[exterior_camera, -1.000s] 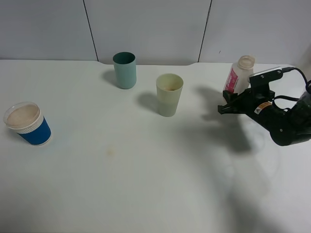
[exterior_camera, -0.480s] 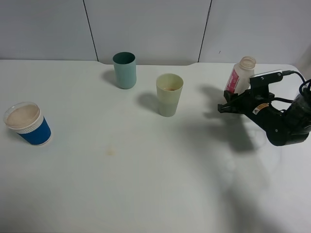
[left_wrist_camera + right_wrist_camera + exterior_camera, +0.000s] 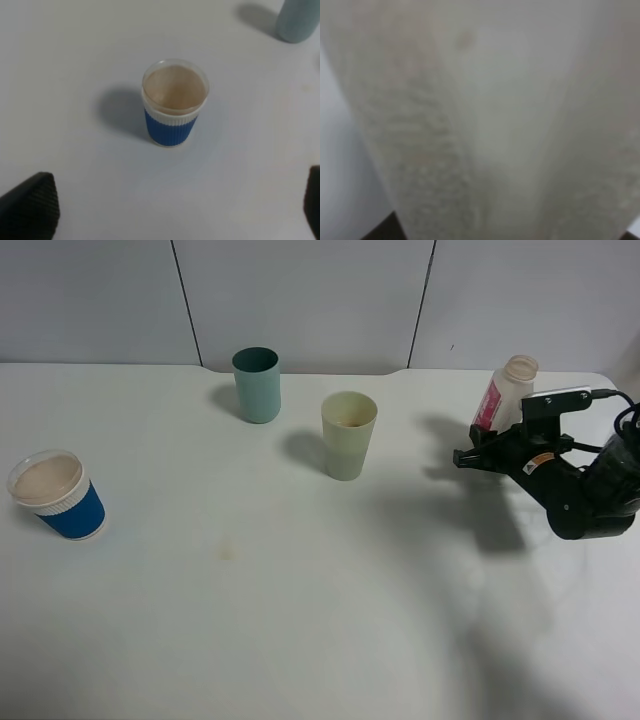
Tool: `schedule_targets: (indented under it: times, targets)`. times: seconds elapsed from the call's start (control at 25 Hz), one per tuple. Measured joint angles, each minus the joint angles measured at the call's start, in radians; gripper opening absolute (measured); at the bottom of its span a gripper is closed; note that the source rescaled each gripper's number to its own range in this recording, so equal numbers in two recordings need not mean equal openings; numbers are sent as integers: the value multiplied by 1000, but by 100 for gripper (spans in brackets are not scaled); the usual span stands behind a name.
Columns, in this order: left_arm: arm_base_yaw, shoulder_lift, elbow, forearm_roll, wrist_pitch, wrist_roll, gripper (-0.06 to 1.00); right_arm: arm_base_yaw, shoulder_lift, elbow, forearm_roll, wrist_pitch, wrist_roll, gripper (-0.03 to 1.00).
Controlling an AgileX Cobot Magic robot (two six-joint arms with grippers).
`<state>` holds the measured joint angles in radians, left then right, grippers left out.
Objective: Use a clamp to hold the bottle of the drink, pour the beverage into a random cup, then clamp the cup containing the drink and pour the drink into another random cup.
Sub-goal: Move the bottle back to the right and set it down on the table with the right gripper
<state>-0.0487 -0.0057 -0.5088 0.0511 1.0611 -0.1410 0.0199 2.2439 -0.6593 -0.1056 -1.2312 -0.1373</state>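
Bottle: a small whitish drink bottle (image 3: 508,388) with a pink label and an open mouth, at the far right of the counter (image 3: 300,630). It leans with its mouth up and to the right, its lower part hidden behind the pincer.
Right pincer: the right pincer (image 3: 480,452) is pinching the bottle low on its body. The wrist view is filled by a blurred pale surface, probably the bottle's side pressed close.
Why held so: the low grip leaves the neck free for tipping, and the mouth-up lean likely keeps the drink in. The mouth is well apart from every cup, so nothing is being poured here.
Nearest cup: a pale yellow-green cup (image 3: 349,435) stands upright to the bottle's left. It has a brownish tint inside, and I cannot tell whether that is drink.
Teal cup: the teal cup (image 3: 257,385) stands upright, farther back and to the left of the pale one.
Blue cup: a blue-sleeved paper cup (image 3: 174,102) stands at the far left, well apart from the others, with a beige inside.
Left pincer: the left pincer (image 3: 170,207) is spread wide and holds nothing, hanging above the blue cup.
In the way: bare counter lies between the bottle and the pale cup, so the path looks open. The teal cup is near enough to be brushed by a wide swing.
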Motion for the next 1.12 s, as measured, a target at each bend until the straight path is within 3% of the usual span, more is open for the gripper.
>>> schedule_targets:
  times: [0.4,0.68,0.8,1.12]
  targets:
    - [0,0,0,0,0,0,97,2,1,0,51,-1,34,1]
    - [0,0,0,0,0,0,97,2,2,1,54,7,112,33]
    - [0,0,0,0,0,0,97,4,2,1,59,7,125,55]
    - [0,0,0,0,0,0,97,19,-40,1,71,49,126,73]
